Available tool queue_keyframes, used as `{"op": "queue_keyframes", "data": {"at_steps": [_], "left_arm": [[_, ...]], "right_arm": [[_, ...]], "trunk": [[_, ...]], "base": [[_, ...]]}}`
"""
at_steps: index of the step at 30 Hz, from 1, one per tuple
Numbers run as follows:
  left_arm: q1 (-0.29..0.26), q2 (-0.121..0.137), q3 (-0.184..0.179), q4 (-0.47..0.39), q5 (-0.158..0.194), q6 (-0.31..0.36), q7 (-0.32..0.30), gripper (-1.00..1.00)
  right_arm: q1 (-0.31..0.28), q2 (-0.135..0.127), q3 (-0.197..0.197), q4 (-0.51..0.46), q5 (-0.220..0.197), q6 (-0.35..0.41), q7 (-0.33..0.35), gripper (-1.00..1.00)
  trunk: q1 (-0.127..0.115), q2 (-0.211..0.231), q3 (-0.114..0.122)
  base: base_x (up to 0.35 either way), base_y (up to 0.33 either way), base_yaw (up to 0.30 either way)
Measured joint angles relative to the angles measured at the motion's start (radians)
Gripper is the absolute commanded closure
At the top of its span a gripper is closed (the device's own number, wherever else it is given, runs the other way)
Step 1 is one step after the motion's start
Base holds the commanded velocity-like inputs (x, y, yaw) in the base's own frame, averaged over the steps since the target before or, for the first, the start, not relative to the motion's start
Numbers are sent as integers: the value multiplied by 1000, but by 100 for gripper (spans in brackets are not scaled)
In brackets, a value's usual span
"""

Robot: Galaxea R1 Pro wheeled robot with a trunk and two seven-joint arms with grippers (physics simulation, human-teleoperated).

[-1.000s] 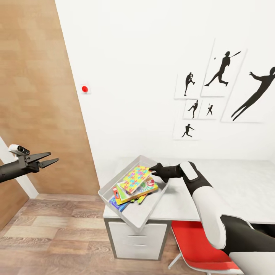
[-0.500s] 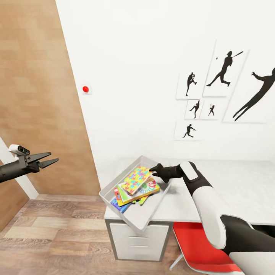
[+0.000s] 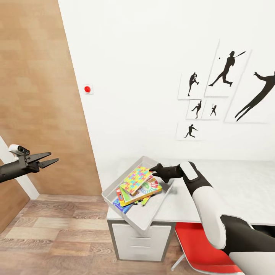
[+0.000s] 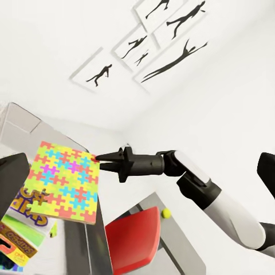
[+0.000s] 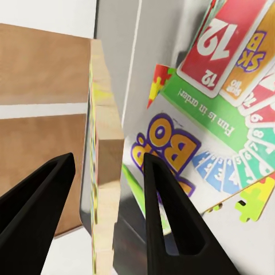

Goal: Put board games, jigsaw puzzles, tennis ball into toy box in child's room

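The right gripper [image 3: 154,168] sits over the toy box [image 3: 114,186], jaws spread on either side of the top jigsaw puzzle [image 3: 136,178] without pinching it, as the right wrist view shows. The left gripper [image 3: 49,160] hangs well off to the side over the floor, fingers wide open and empty.

The puzzle lies tilted on a stack of board games [image 3: 142,191] inside the box, which overhangs the corner of the tabletop [image 3: 236,191]. In my judgement the step in hand is letting go of the puzzle. To do it well, lift the open jaws straight away from the slab so neither finger drags its edge, and avoid nudging the box toward the tabletop's corner.

The puzzle is a thin, stiff square with a pale, wood-like edge and a face of interlocked pieces in yellow, pink, blue and green. The games are flat printed boxes, one reading "SKIP BO". The box is light grey with smooth sloping walls. A small yellow-green ball [image 4: 166,213] shows low beyond a red chair [image 3: 198,244], so that toy looks still outside.
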Motion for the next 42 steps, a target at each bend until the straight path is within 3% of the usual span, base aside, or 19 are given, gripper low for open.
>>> {"op": "queue_keyframes", "data": {"at_steps": [14,15,38,42], "left_arm": [[0,0,0,0,1,0,0,-100],[0,0,0,0,1,0,0,-100],[0,1,0,0,1,0,0,-100],[0,1,0,0,0,0,0,-100]], "right_arm": [[0,-1,5,0,1,0,0,100],[0,-1,6,0,2,0,0,-100],[8,-5,1,-7,2,4,2,-100],[12,-5,-1,-10,3,-32,4,-100]], "trunk": [[0,0,0],[0,0,0],[0,0,0],[0,0,0]], "base": [[0,0,0],[0,0,0],[-1,0,0],[-34,0,0]]}}
